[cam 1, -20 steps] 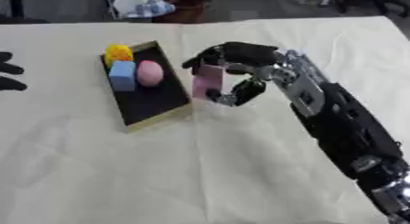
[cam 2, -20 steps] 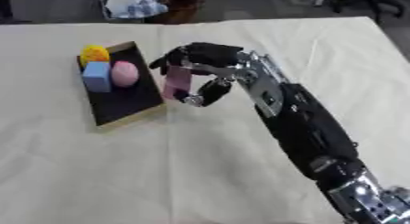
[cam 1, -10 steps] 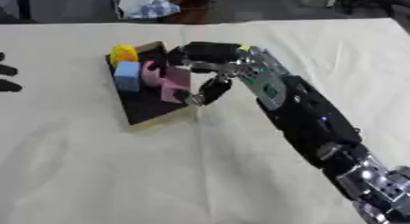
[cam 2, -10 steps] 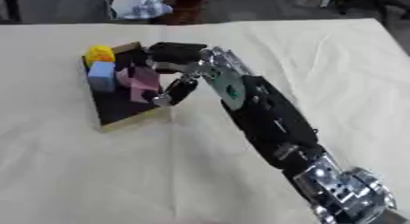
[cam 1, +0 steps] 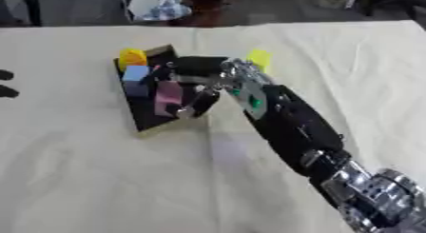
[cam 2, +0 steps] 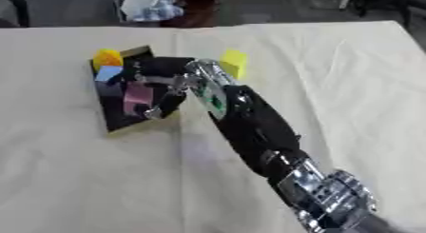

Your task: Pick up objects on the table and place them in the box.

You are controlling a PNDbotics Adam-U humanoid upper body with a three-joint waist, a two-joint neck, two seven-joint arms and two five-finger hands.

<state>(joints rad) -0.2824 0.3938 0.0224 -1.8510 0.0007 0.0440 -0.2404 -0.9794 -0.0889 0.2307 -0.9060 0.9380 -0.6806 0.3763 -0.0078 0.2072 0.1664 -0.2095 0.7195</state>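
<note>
At the nine o'clock edge of the left eye view, dark fingertips of the left hand point(cam 1: 6, 83) show against the cream tablecloth point(cam 1: 100, 179); too little of them is visible to tell whether that hand is spread or curled. Moving right, the black box point(cam 1: 143, 118) lies askew on the cloth, its long axis running from about eleven o'clock to five o'clock. Inside it, a yellow object point(cam 1: 131, 58) sits at the far end, toward twelve o'clock, with a blue block point(cam 1: 135, 75) just beside it at six o'clock of the yellow one. A pink block point(cam 1: 169, 96) stands upright nearer the middle of the box, at about four o'clock from the blue block. The right hand point(cam 1: 196, 80) reaches over the box from the lower right corner, its fingers and thumb curled around the pink block, pinching it from above and from the three o'clock side. Just beyond the wrist, at about two o'clock from the box, a yellow block point(cam 1: 259, 59) lies on the cloth outside the box, apart from the hand.
</note>
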